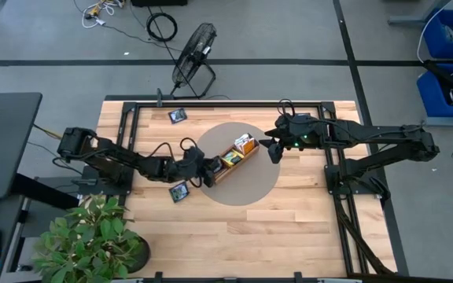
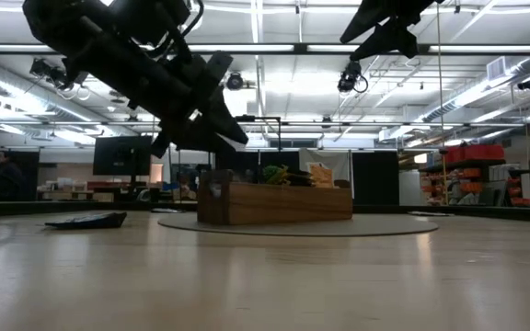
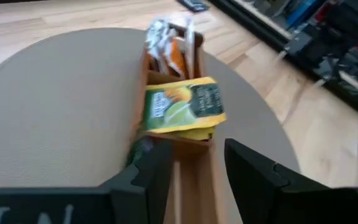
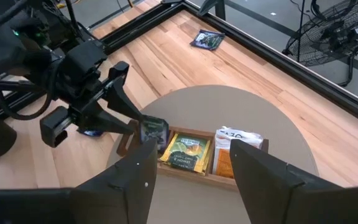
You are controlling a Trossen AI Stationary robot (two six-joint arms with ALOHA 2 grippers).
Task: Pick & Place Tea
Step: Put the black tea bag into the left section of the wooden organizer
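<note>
Green packet (image 3: pixel 182 107) lying flat atop tray (image 1: pixel 234 158) middle, navy packet (image 4: pixel 153 130) upright at tray end, left gripper (image 4: pixel 129 112) part-open beside it, right gripper (image 1: pixel 274 149) open, empty.

The right gripper (image 4: pixel 191 177) hangs with fingers parted high above the mat, just past the wooden tray's near end. Directly ahead of it lie a green packet (image 4: pixel 187 151) and orange-and-white packets (image 4: pixel 232 152). Beyond the tray's far end, the left gripper (image 4: pixel 132 115) hovers over a dark packet (image 4: pixel 153 130).

Green-and-yellow tea packet (image 3: pixel 180 109), orange-and-white packets (image 3: pixel 169 45), brown wooden tray (image 2: pixel 279 203), beige mat (image 1: pixel 258 185).
</note>
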